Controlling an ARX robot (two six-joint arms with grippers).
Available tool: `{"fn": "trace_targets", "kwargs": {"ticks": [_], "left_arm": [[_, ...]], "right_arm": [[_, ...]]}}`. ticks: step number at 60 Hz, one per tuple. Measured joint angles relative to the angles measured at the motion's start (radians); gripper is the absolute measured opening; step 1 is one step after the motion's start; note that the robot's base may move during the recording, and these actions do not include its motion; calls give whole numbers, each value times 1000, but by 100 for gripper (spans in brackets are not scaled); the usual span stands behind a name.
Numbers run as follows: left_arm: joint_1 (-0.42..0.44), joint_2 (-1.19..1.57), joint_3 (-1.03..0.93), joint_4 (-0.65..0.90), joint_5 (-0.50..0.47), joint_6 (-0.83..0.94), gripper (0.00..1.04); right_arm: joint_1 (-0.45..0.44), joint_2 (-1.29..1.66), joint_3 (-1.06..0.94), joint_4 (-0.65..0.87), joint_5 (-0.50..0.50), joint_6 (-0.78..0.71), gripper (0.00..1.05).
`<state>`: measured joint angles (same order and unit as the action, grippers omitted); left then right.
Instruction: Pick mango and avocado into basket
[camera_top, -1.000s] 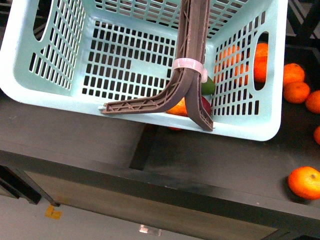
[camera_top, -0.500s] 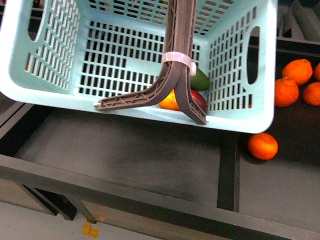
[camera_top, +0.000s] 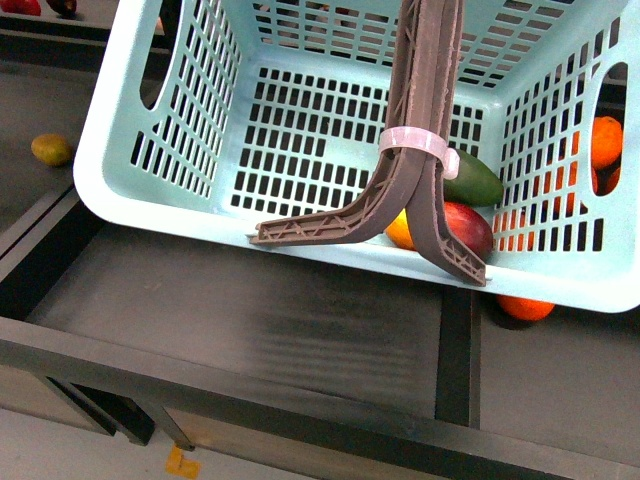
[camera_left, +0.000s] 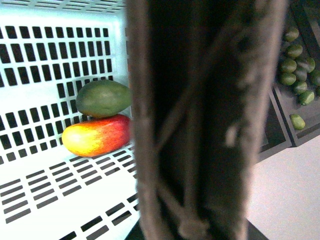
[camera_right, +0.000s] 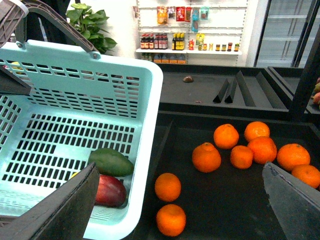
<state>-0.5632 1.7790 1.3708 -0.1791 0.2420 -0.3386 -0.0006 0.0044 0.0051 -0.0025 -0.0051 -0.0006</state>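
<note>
Mango and avocado lie in my basket.
The mango (camera_top: 462, 228) touches the avocado (camera_top: 474, 180) in the basket's (camera_top: 170, 190) corner; my right gripper (camera_right: 180, 200) gapes wide, left gripper holds the handles.

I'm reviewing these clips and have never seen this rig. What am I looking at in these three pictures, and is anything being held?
This is a two-armed robot. One picture comes from a camera on its body, the other two from its wrists. The body view shows the mint basket with brown handles tied together, above a dark display shelf. Inside lie the mango and the avocado, touching. The left wrist view is mostly blocked by the handles close up; that gripper holds them. The right gripper is open and empty, above loose oranges.
</note>
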Motion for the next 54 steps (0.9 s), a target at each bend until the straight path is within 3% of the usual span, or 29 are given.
{"fn": "trace_targets", "kwargs": {"ticks": [23,29,35,43,50,54], "left_arm": [[15,0,-1,4,-45,11,5],[17,25,-32,155,0,127,5],[26,132,82,193,-54,220,5],[55,329,346,128,-228,-36,5],[116,600,762,-117,-451,-455,5],[146,732,986,-254,-528,-603,5]], "right_arm": [[0,0,0,0,0,0,97],[0,0,0,0,1,0,97],[0,0,0,0,0,0,97],[0,0,0,0,0,0,97],[0,0,0,0,0,0,97],[0,0,0,0,0,0,97]]}}
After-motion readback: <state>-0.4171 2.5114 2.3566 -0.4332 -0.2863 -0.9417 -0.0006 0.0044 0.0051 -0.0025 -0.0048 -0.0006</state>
